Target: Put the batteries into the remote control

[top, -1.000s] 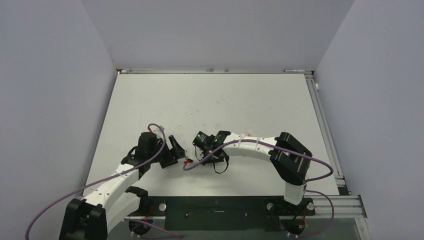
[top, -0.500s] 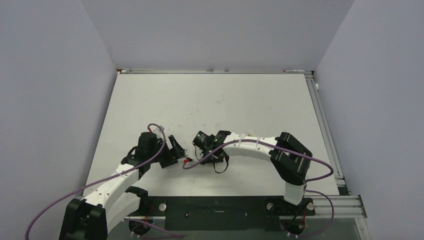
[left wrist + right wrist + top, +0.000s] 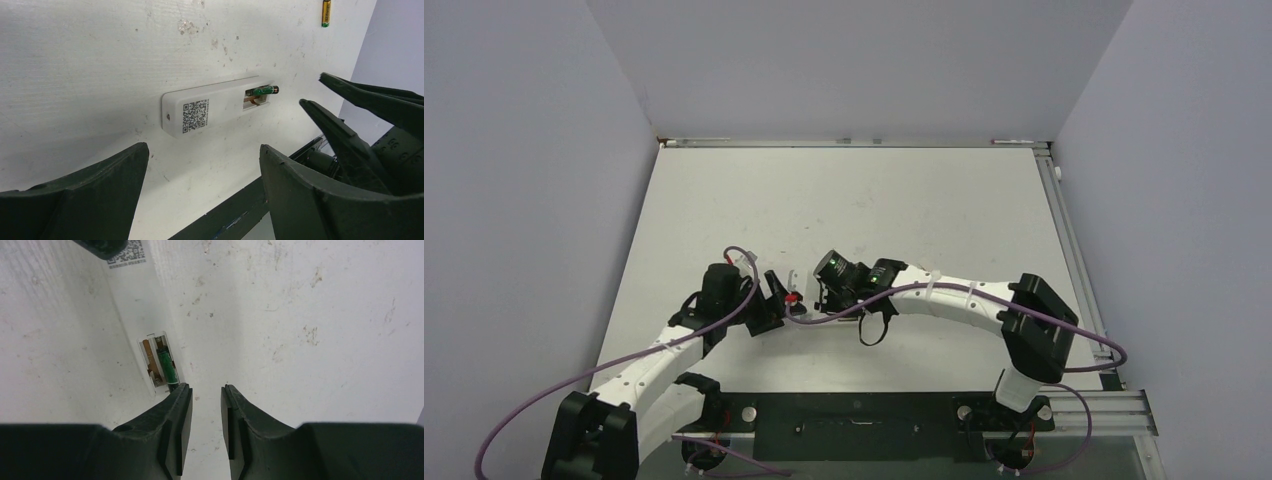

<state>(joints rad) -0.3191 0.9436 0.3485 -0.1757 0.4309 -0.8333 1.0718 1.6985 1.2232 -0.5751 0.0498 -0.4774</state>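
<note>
Slim white rectangular plastic remote [image 3: 222, 102] lies flat on the scuffed white bench [image 3: 904, 200], back side up. It has a black QR label [image 3: 195, 114] mid-body and an open battery bay at one end. One thin green-black battery [image 3: 262, 91] lies lengthwise in one slot of the bay, tip sticking up out of it past the end wall; it's not fully seated. Copper contact strip [image 3: 146, 355] shows in the slot beside it. The other cell, a gold-green battery [image 3: 326, 12], lies loose on the bench, well apart from the remote and on the side away from the left tool.

Left tool [image 3: 202, 150]: released, jaws spread wide, nothing between them. The remote lies just beyond its fingertips, crosswise to them.

Right tool [image 3: 206, 390]: jaws a narrow slit apart, gripping nothing. Tips hover above the bay end of the remote, clear of the battery's end.

The two tools face each other with the remote between them.

Location: near-left of bench centre, just ahead of the arm bases.

Room: most of the bench surface lies far and right of the tools. Grey walls [image 3: 524, 200] stand on the left, far and right sides. A metal rail [image 3: 1074, 250] runs along the right edge.
</note>
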